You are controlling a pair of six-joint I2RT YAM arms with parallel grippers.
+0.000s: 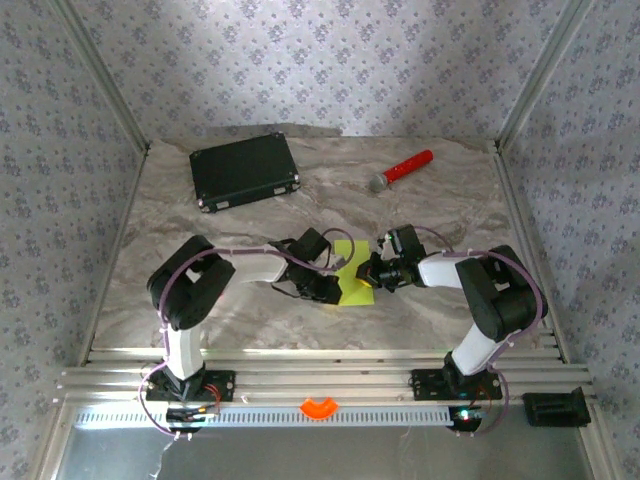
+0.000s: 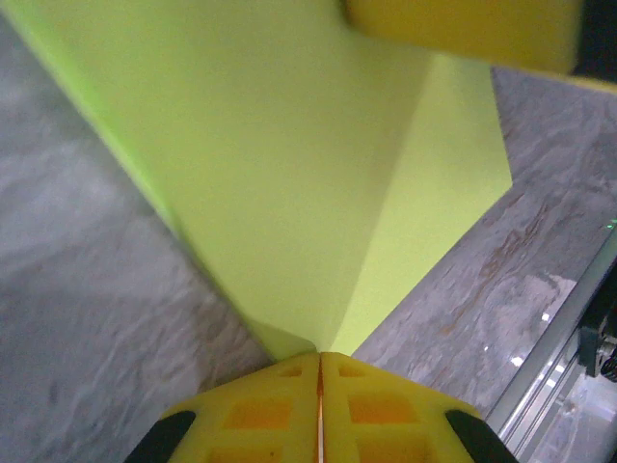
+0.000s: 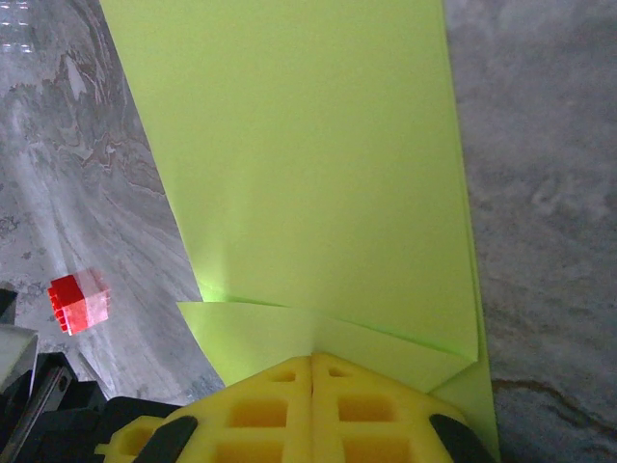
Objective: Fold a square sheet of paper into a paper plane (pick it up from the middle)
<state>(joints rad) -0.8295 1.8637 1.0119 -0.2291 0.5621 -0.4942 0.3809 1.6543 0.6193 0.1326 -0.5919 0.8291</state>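
Nothing to read from where I stand: no word, label, brand mark or number can be made out on anything on the table. The wallpaper carries a repeating floral print (a pattern, not lettering).
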